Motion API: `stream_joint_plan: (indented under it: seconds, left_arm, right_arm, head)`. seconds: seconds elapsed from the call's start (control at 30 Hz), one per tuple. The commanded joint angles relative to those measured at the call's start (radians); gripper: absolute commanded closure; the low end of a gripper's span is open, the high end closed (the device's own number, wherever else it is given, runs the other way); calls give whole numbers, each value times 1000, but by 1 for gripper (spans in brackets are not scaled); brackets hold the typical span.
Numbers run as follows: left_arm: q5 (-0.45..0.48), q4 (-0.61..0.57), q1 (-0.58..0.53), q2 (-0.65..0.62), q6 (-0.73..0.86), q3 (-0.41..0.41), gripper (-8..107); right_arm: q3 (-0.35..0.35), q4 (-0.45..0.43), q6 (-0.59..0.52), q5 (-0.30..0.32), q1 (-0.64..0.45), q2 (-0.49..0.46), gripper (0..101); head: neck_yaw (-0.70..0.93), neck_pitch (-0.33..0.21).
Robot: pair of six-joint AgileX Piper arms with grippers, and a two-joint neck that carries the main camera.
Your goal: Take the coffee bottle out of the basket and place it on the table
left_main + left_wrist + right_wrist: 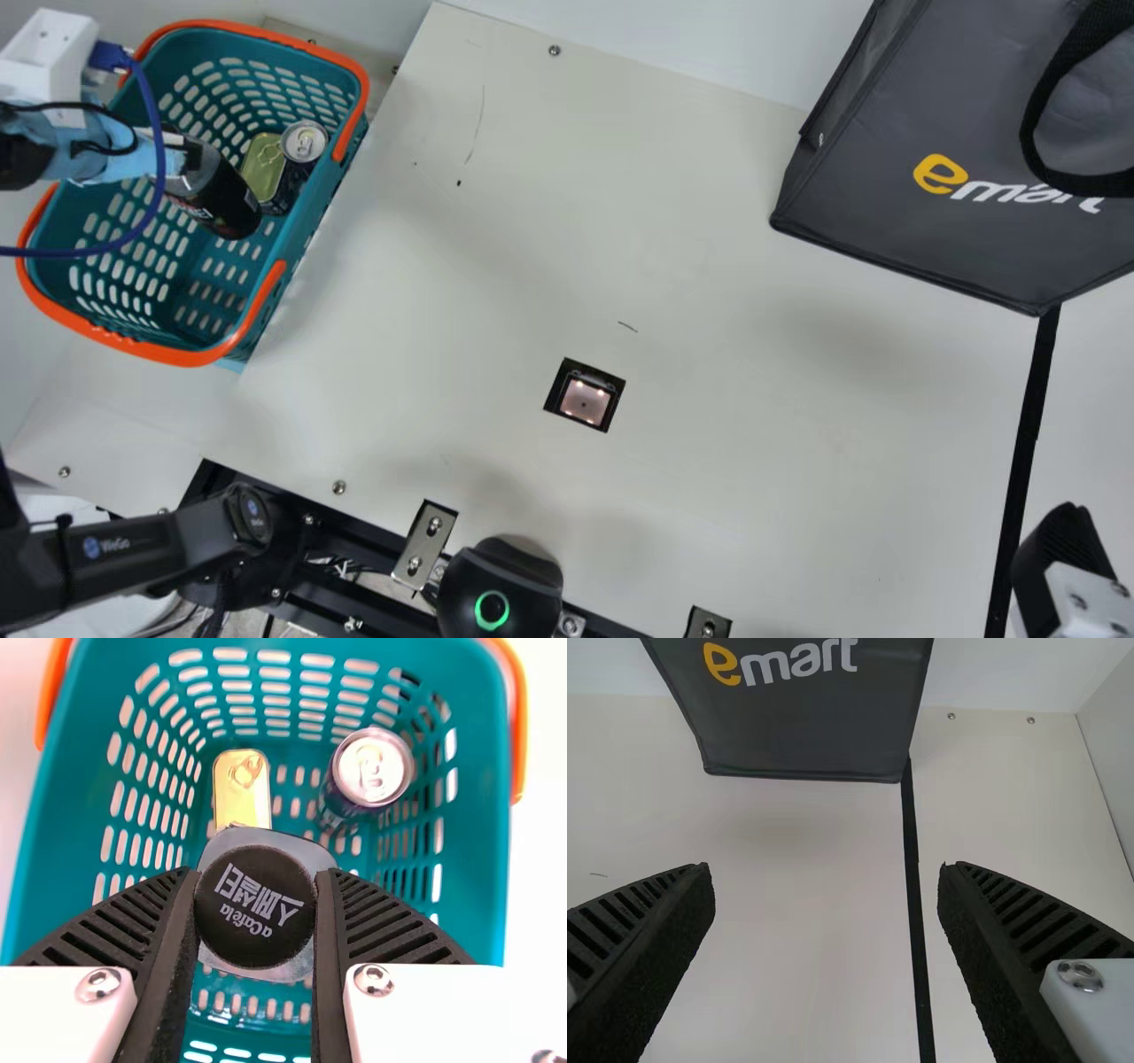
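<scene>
At the upper left of the main view my left gripper point(133, 158) reaches over the basket point(306, 217), at the top end of the dark coffee bottle point(226, 199), which leans inside. In the left wrist view the round black cap of the coffee bottle point(252, 943) fits between both fingers of the left gripper point(259, 890), shut on it. The bottle's lower part is hidden there beneath the cap. My right gripper point(1063, 554) is at the main view's lower right edge; in the right wrist view the right gripper point(824, 877) is open, nothing between its fingers.
A dark can point(297, 159) and a gold tin point(263, 167) lie beside the bottle in the teal basket with orange handles. A large grey bag point(895, 195) stands at the upper right. Bare table point(461, 292) extends between basket and bag, around a small square scanner window point(585, 400).
</scene>
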Motion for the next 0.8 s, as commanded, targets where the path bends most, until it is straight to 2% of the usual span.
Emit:
stream_joint_plan:
  seconds: [0.0,0.77]
  left_arm:
    - [12,-2,-6,-15,-14,-10,89]
    - [146,24,-58,-167,-198,-149,89]
  right_arm:
    - [0,0,0,0,0,0,11]
    - [0,0,0,0,0,0,11]
  head:
    - [2,-26]
    - [2,-26]
